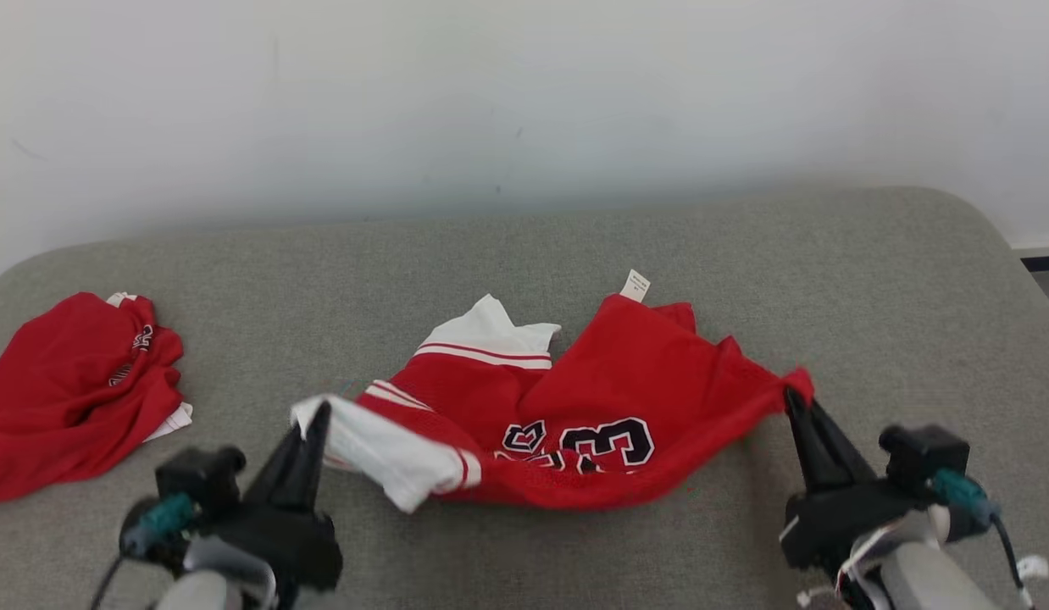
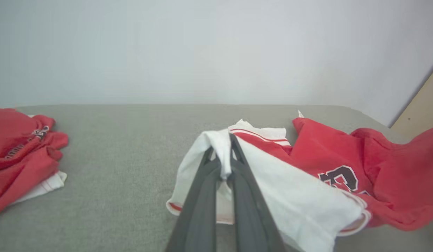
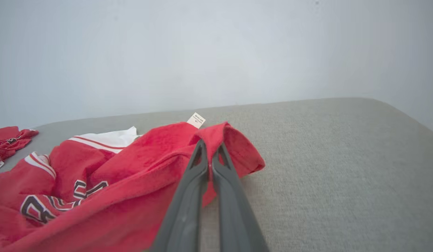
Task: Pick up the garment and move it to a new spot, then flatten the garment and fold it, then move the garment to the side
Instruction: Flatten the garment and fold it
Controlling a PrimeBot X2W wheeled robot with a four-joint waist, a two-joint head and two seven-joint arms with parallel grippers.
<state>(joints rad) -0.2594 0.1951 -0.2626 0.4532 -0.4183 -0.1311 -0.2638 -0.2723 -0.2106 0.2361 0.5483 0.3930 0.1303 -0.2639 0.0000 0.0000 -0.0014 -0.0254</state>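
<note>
1. On the grey padded surface (image 1: 872,280), the red garment (image 1: 635,373) lay crumpled near the front middle.
2. The left gripper (image 1: 311,424) was clamped on its white edge.
3. The right gripper (image 1: 796,402) was clamped on its red corner.
4. A separate red bundle (image 1: 67,381) lay well apart at the left.

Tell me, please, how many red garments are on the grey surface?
2. One jersey is in the middle, pinched by the left gripper and right gripper; a crumpled garment lies at the far left. None seems hidden.
</note>
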